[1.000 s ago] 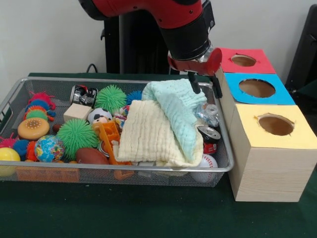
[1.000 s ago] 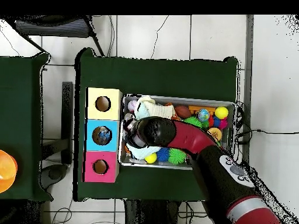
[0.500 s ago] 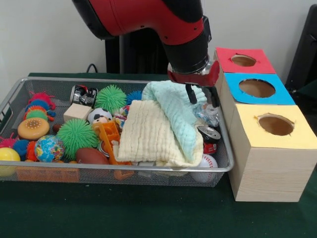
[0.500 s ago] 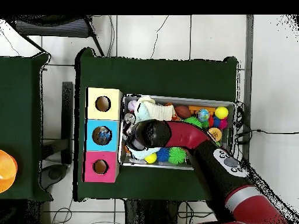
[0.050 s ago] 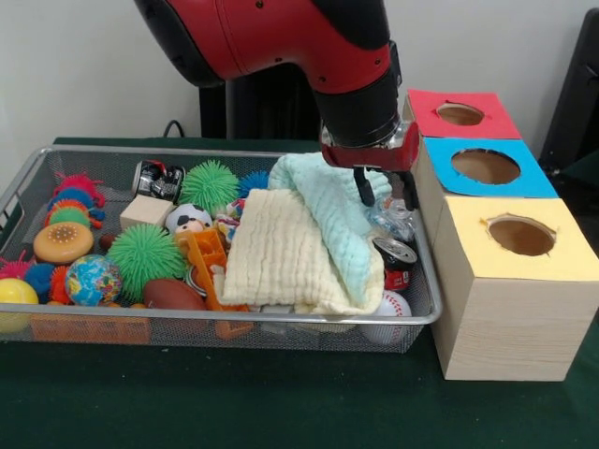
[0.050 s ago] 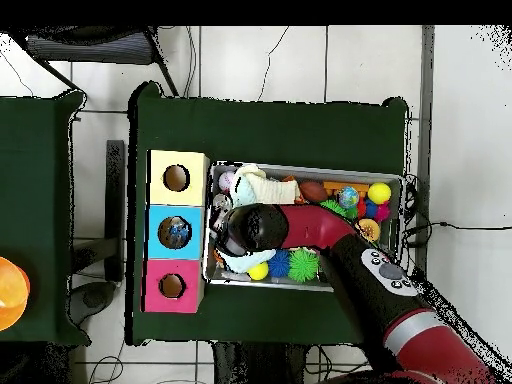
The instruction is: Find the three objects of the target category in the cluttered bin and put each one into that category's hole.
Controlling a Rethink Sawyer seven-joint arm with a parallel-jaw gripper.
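Observation:
My gripper [image 5: 385, 192] is open and hangs low at the right end of the wire bin [image 5: 234, 318], with its fingertips just above a crumpled clear plastic bottle. Nothing is between the fingers. A red and black can [image 5: 397, 260] lies in front of the bottle, and a second can [image 5: 157, 178] lies at the back left. Beside the bin stand three boxes with holes: red [image 5: 459, 114], blue [image 5: 487, 166] and yellow [image 5: 519, 236]. In the overhead view the arm's wrist [image 6: 248, 228] hides the gripper, and something shiny shows inside the blue box's hole [image 6: 177, 232].
A mint cloth [image 5: 328, 201] and a cream cloth [image 5: 276, 248] are heaped just left of the gripper. Spiky green balls [image 5: 145, 253], a globe ball [image 5: 92, 279], a football [image 5: 173, 295], a wooden block [image 5: 145, 211] and a baseball [image 5: 388, 307] fill the bin.
The gripper has come down and shifted slightly toward the boxes, closer to the crumpled clear plastic bottle. Its fingers stay apart. The objects in the bin have not moved.

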